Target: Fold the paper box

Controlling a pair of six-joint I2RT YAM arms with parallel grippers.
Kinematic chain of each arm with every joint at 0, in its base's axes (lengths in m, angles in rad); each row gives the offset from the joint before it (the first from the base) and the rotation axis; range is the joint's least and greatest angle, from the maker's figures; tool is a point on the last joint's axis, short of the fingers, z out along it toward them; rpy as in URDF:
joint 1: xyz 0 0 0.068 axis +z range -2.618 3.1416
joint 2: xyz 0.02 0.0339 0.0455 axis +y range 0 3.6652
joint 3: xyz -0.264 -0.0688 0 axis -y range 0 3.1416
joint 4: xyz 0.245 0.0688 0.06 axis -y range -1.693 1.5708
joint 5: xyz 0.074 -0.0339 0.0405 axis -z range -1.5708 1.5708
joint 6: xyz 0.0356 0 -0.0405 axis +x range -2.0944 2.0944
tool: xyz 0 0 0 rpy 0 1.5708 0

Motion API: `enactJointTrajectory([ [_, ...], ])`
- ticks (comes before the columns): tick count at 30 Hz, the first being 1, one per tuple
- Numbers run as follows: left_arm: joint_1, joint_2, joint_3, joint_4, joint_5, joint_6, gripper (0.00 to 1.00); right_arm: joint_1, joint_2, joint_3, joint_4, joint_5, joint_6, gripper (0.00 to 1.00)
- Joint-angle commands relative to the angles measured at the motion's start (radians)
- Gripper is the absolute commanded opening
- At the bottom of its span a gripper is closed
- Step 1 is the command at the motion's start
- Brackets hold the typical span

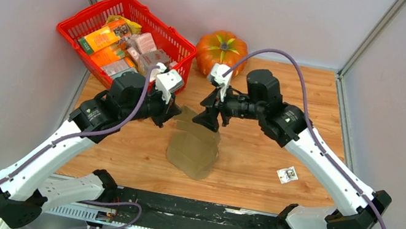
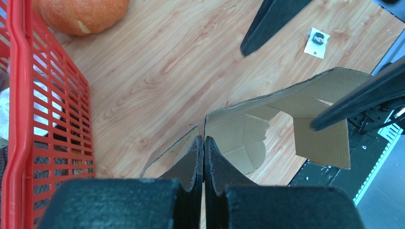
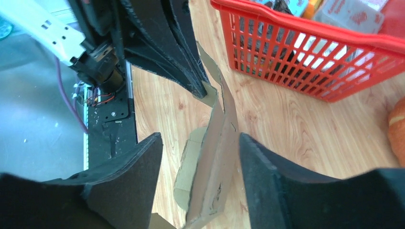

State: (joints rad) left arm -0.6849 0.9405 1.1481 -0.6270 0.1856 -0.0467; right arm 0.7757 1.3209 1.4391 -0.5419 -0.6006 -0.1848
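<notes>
The wooden counter carries a red basket of printed packets at its far left corner, with an orange pumpkin just beside it. Mid-counter, the paper box, a brown die-cut sheet, stands half raised between the arms. The left tool is clenched on one edge of it. The right tool is released, its fingers spread either side of the upright sheet. A small white card lies well apart to the right
</notes>
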Motion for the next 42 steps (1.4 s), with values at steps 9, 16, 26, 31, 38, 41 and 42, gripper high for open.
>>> enactJointTrajectory([
  [9,0.004,0.030,0.058,0.000,-0.008,-0.039,0.00,0.082,0.061,0.030,0.030,0.364,0.119,0.40],
  [16,0.004,0.030,0.061,0.003,-0.024,-0.064,0.00,0.103,0.069,0.014,0.034,0.332,0.128,0.36],
  [26,0.005,0.029,0.062,0.018,-0.038,-0.169,0.12,0.103,0.049,-0.039,0.081,0.337,0.153,0.00],
  [31,0.007,0.020,0.047,0.059,0.015,-0.271,0.34,0.102,-0.026,-0.124,0.166,0.363,0.169,0.00],
  [38,0.015,0.012,-0.043,0.177,0.120,-0.392,0.36,0.085,-0.055,-0.157,0.213,0.338,0.214,0.00],
  [41,0.015,0.046,-0.047,0.210,0.152,-0.421,0.36,0.085,-0.064,-0.167,0.240,0.323,0.228,0.00],
  [42,0.015,0.055,-0.048,0.234,0.166,-0.429,0.35,0.082,-0.066,-0.167,0.240,0.317,0.238,0.00],
])
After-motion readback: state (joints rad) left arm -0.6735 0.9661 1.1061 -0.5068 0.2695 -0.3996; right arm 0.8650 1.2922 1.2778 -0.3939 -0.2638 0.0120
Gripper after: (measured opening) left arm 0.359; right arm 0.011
